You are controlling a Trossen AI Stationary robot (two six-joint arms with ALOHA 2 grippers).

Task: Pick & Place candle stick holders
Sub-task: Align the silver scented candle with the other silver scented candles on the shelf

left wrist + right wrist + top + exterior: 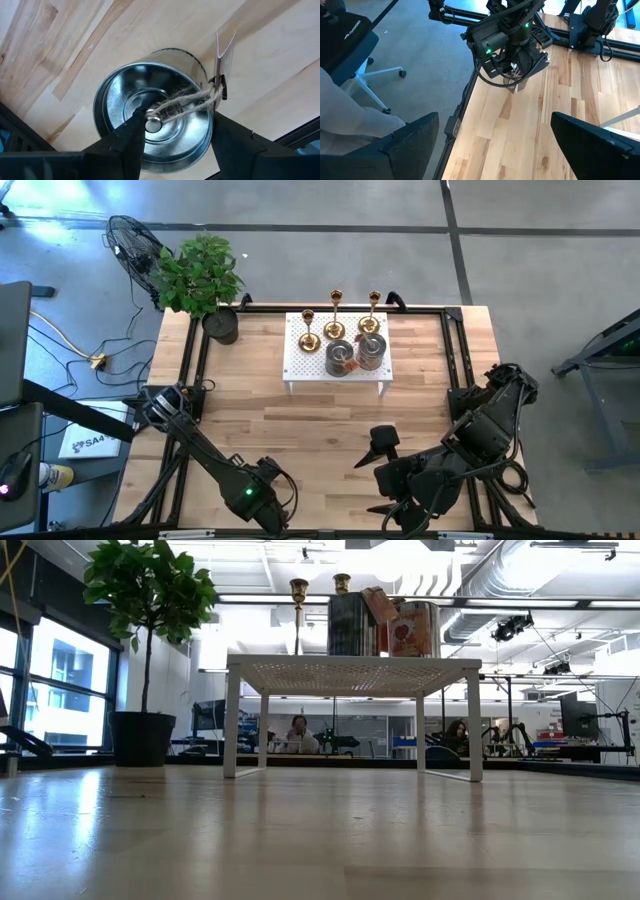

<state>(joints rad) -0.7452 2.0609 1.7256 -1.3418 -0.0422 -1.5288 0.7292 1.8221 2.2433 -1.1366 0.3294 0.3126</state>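
Silver-grey cylinder, near edge: one squat tin candle holder (157, 107) stands upright on the wooden table (300, 425) at its near edge, left of centre; twine and a paper tag (223, 50) hang at its rim.
Left hand: left hand (175, 142) is lowered over that tin, one finger (127, 145) inside the cup and the other outside the wall, straddling the rim; whether the fingers actually press the wall cannot be told.
Left hand, seen from the right wrist: it hangs straight down over the table's edge (512, 62), the tin mostly hidden beneath it.
Right hand: right hand (385, 475) is released, fingers spread wide, holding nothing, above the table near its front right.
White stand: small perforated white stand (300, 360) sits at the far middle of the table.
Brass sticks: three gold candle sticks (336, 315) stand upright along the stand's far side.
Grey cylinders on stand: two more silver-grey tins (355, 353) stand side by side on the stand's near half, tags attached.
Plant: potted plant (205, 285) in a black pot at the table's far left corner.
Room beyond: seated people at desks, seen under the stand in the low view.
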